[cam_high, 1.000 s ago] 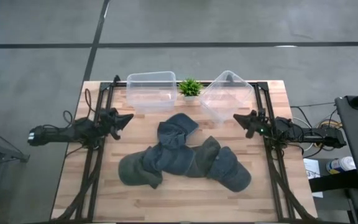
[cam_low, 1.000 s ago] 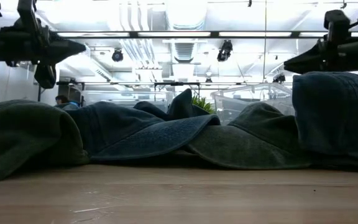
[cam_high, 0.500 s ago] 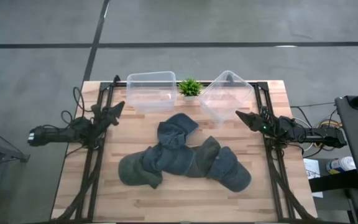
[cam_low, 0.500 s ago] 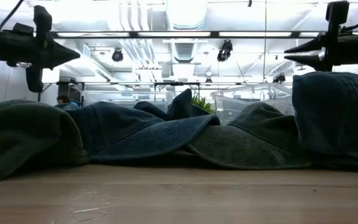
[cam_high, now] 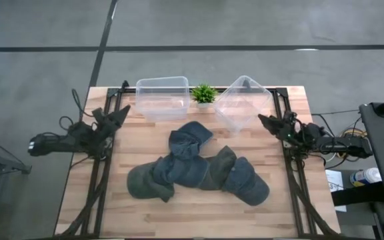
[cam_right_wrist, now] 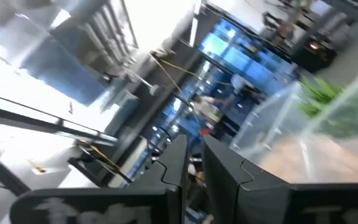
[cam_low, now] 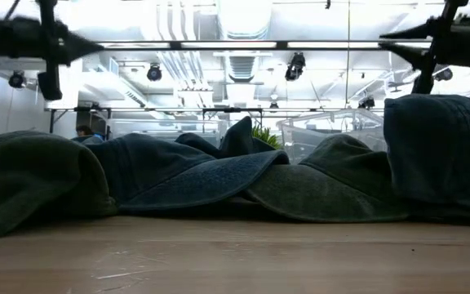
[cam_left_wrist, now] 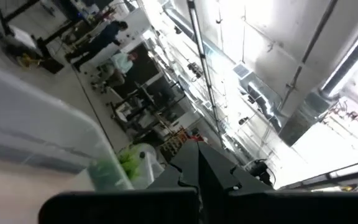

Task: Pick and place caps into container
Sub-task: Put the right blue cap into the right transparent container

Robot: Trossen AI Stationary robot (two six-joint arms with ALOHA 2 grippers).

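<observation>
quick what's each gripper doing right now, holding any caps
Left gripper: shut, empty, at the table's left edge, off the caps.
Right gripper: nearly shut, empty, at the right edge.

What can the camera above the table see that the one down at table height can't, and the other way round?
Only the high view shows the whole wooden table, the two clear containers standing empty, and both arms at the table's side edges.

Only the low view shows the room's bright ceiling lights.

Both show the pile of caps, the small green plant, the left gripper and the right gripper.
</observation>
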